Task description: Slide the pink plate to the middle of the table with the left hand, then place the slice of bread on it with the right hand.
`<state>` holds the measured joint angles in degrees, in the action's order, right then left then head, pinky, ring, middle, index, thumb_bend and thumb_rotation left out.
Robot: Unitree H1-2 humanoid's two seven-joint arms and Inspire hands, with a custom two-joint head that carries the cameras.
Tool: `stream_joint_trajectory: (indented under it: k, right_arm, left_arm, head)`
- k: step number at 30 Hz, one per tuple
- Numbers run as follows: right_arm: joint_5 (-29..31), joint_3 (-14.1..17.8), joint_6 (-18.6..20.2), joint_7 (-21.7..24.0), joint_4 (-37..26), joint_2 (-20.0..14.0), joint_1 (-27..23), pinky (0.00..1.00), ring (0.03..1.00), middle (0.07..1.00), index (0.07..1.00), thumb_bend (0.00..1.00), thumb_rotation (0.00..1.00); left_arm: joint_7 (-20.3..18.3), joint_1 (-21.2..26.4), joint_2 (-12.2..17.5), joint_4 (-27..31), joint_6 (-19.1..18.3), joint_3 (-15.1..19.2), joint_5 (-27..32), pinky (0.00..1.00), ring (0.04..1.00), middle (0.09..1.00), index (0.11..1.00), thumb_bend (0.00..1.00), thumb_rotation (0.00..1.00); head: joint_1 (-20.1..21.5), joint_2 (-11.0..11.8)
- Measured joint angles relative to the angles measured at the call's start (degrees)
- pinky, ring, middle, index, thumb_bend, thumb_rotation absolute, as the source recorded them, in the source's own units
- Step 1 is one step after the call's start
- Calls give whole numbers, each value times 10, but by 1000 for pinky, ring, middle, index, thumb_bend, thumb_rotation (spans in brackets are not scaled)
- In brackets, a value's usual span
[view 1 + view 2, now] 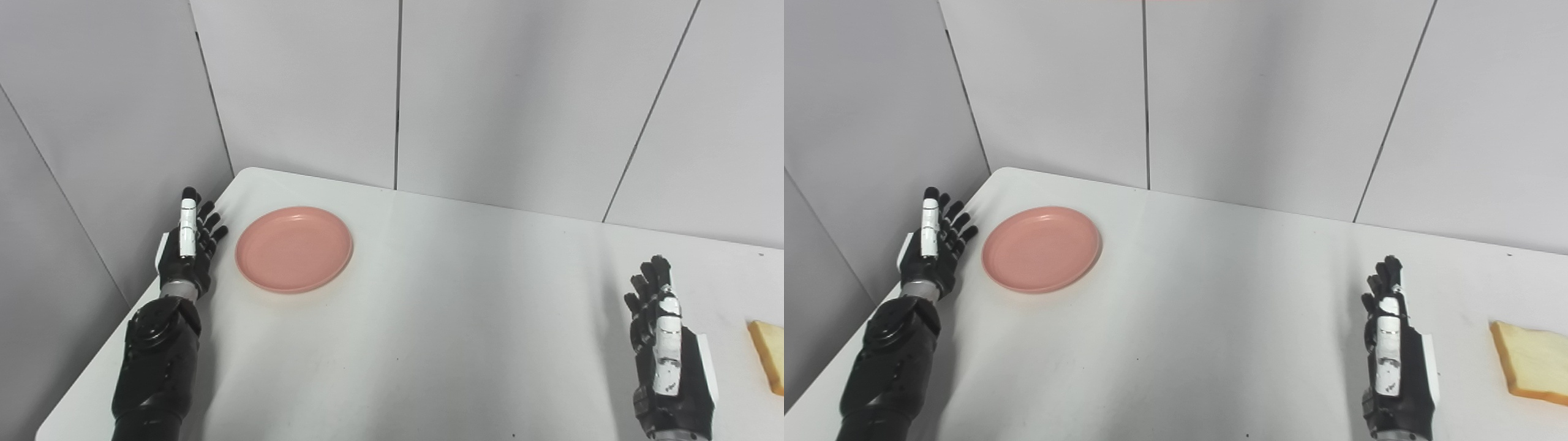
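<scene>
Bread slice (769, 355) cut off at frame edge | plate (294, 248) fully visible

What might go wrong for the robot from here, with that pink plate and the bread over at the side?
1. The round pink plastic plate lies near the white table's left edge; the open left hand, apart from it, could clip the raised rim and tip the plate rather than slide it.
2. The pale slice of bread lies flat, right of the open right hand; stiff fingers may push it away or crush it.

No readable text, label or number appears anywhere, as far as visible.
</scene>
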<state>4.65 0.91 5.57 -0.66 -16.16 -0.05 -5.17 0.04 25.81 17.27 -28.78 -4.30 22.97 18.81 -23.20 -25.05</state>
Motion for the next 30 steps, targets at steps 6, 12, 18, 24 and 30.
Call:
stream_joint_trajectory:
  k: [6, 12, 18, 24, 30]
  right_arm:
    - [4, 0, 4, 0, -1, 1, 0, 1000, 1000, 1000, 1000, 315, 1000]
    - [4, 0, 4, 0, -1, 1, 0, 1000, 1000, 1000, 1000, 346, 1000]
    - [4, 0, 4, 0, -1, 1, 0, 1000, 1000, 1000, 1000, 355, 1000]
    - [3, -2, 4, 0, 0, 1, 0, 1000, 1000, 1000, 1000, 377, 1000]
    - [-3, -3, 4, 0, 11, 5, 1, 1000, 1000, 1000, 1000, 409, 1000]
  left_arm:
    - [1, 4, -1, -6, 7, -5, -1, 956, 954, 950, 951, 700, 881]
    - [-3, 2, -3, 2, 9, -25, 0, 993, 974, 972, 981, 711, 927]
    - [-13, -6, -12, 26, -6, -42, 3, 983, 980, 981, 991, 712, 943]
    - [-16, -11, -17, 42, -21, -65, 3, 979, 973, 966, 964, 761, 922]
    - [-37, -13, -23, 51, -19, -97, -1, 975, 959, 956, 956, 793, 908]
  head:
    - [9, -5]
    - [20, -11]
    - [26, -14]
    - [40, -19]
    - [53, -23]
